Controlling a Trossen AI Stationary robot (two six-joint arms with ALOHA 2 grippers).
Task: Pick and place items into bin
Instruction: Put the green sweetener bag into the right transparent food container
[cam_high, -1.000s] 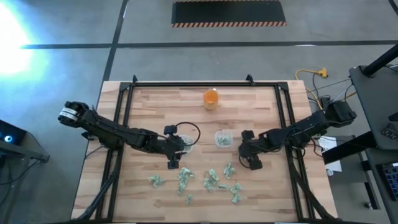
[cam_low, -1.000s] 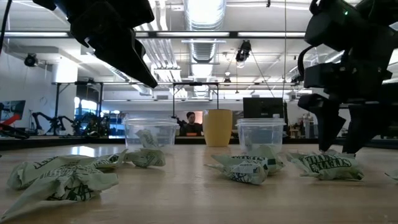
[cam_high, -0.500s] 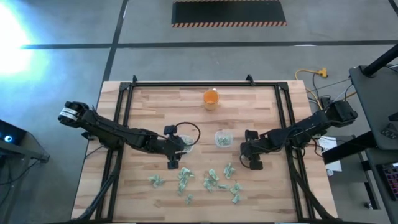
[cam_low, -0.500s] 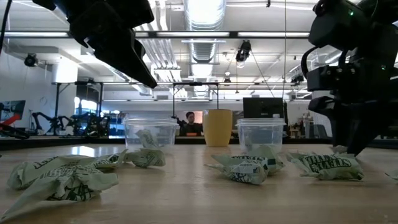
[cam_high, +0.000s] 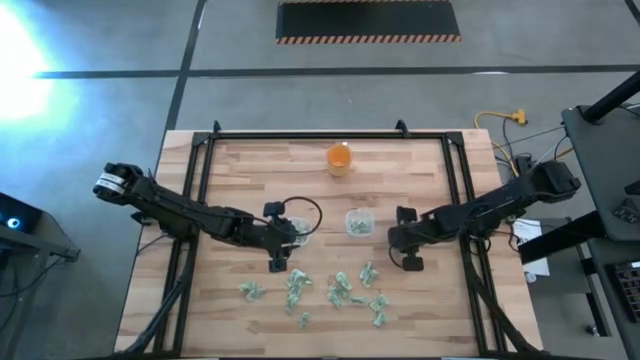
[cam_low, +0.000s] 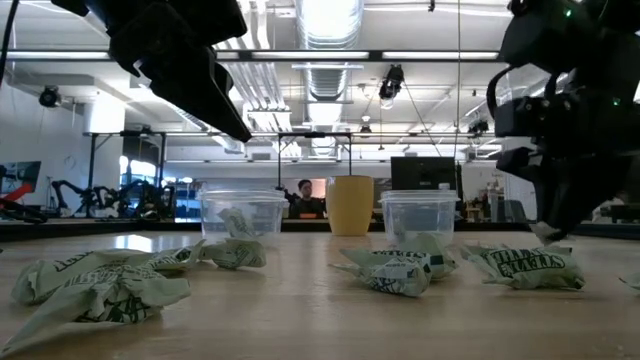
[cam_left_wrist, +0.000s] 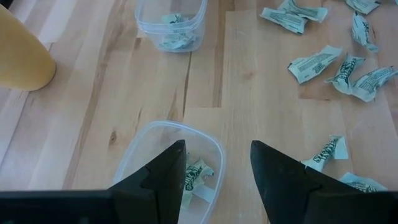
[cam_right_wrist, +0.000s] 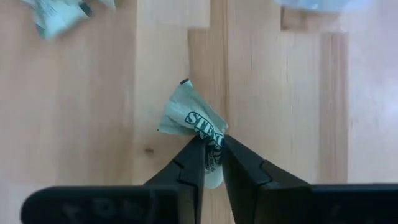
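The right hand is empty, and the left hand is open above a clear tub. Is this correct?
Not quite. The right hand is not empty: the right wrist view shows it shut on a wrinkly piece. The left hand is indeed open above a clear tub.

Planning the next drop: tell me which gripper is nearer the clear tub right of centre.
Right. The right gripper, shut on a crumpled wrapper, sits beside that clear tub. The left gripper, open, hovers at the other tub, farther away.
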